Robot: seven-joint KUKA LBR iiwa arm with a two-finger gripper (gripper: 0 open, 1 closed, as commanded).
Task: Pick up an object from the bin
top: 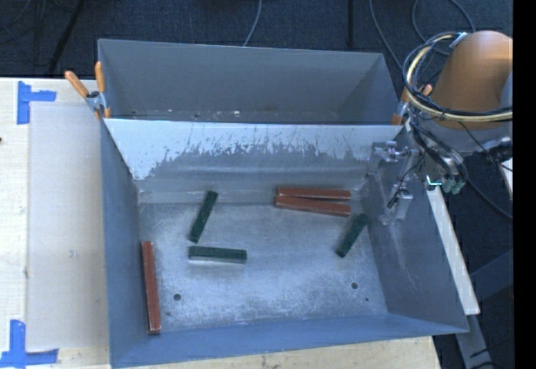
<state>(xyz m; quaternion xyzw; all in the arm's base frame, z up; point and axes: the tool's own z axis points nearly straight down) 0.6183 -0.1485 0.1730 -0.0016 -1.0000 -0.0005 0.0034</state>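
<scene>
My gripper (395, 185) hangs at the bin's right side, close to the sloping right wall. Just below and left of it a short dark green block (352, 236) lies tilted, its upper end near the gripper's tip. To the gripper's left, a pair of red-brown bars (314, 201) lies side by side near the back of the bin floor. I see nothing held by the gripper.
Two more dark green blocks lie at the floor's left, one tilted (202, 216) and one flat (217, 254). A long red-brown bar (151, 286) runs along the left wall. The arm with its orange dome comes in over the right rim.
</scene>
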